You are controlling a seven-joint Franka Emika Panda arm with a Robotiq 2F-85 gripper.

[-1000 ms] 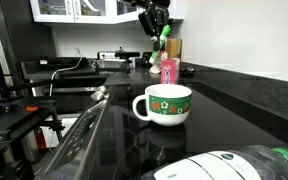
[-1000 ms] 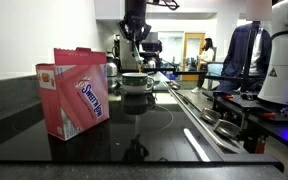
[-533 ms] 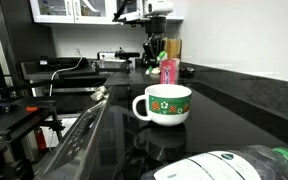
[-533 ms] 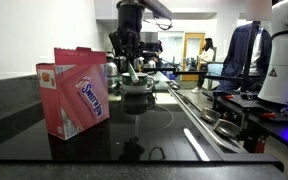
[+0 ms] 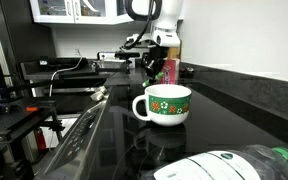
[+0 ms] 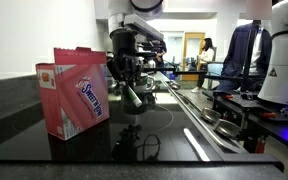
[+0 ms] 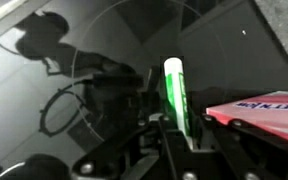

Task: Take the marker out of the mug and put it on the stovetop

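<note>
Wrist view gives the clearest read. The stovetop (image 7: 54,50) fills most of it: dark glass with faint ring marks and the arm's murky reflection across it. In both exterior views the same glossy black surface (image 5: 109,125) (image 6: 174,125) runs toward the camera, with its metal front strip only partly in frame.

A big white bottle (image 5: 224,165) lies on its side in the foreground of an exterior view, cut off by the bottom edge. A pink box (image 6: 74,92) stands upright near the lens in an exterior view; only a corner of it (image 7: 264,108) enters the wrist view at the right, its lettering blurred.

The mug (image 5: 165,104) sits upright on the dark surface, handle to the left as seen there, well in front of the gripper (image 5: 154,68). In an exterior view the gripper (image 6: 129,88) hangs low over the glass, and the mug can be picked out behind it.

The gripper (image 7: 181,130) is pinched on the marker (image 7: 175,92). The fingers are dark and poorly lit, but they press against its lower part. The marker is out of the mug, held over the stovetop with its bright green length pointing away from the wrist. Its tip is clear of the glass.
</note>
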